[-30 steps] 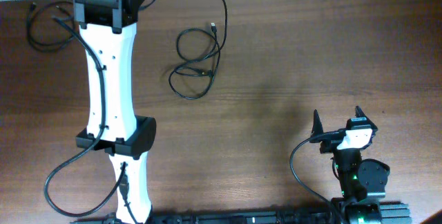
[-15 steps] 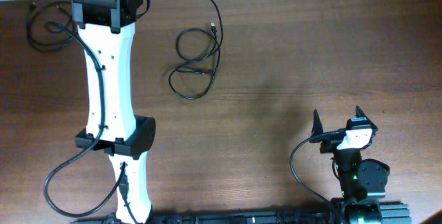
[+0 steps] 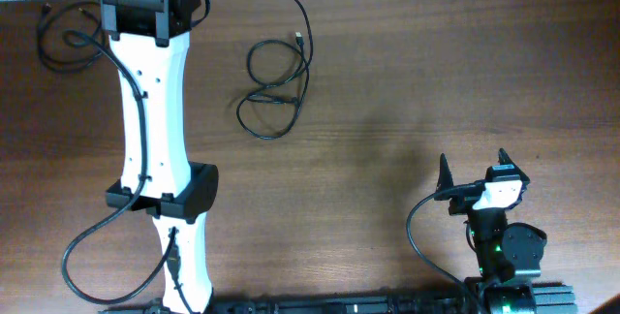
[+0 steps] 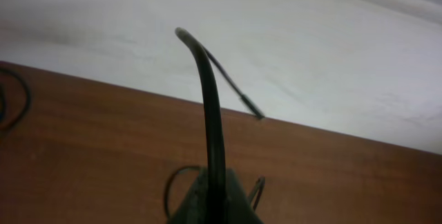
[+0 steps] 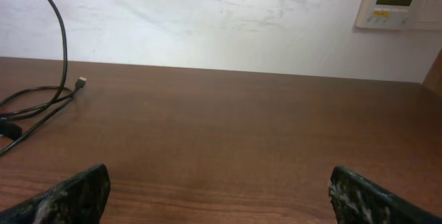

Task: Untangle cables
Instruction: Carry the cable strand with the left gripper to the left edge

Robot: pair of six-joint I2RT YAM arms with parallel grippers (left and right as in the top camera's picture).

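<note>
My left claw (image 4: pixel 213 195) is clenched on one black cable (image 4: pixel 207 106). The cord stands up out of the closed fingers, arches over and thins to a dark tip against the pale wall (image 4: pixel 331 37). From above, that cable leaves the claw at the far edge of the surface (image 3: pixel 407 81), left of the middle. It sweeps right, then curves back toward me into the looped bundle (image 3: pixel 274 91), which lies flat a little in from the far edge. A small silver-tipped plug (image 3: pixel 298 36) lies at the bundle's far side. I cannot tell from here whether the loops are two cords crossing or one doubled over. Another cable (image 3: pixel 60 38) lies apart as a loose loop in the far-left corner, beside the left arm. My right claw (image 5: pixel 217 177) is released, fingers wide, parked by the near edge toward the right corner, well apart from every cable.

I judge these cords light, limp and a little springy. They will drag along rather than lift clean, and a loop could cinch into a knot under a hard pull. The jacket looks smooth, so a mid-span pinch may slip. The better hold is just behind a plug, where the cord is stiffer. I'd pin the bundle with the right claw and draw slowly
</note>
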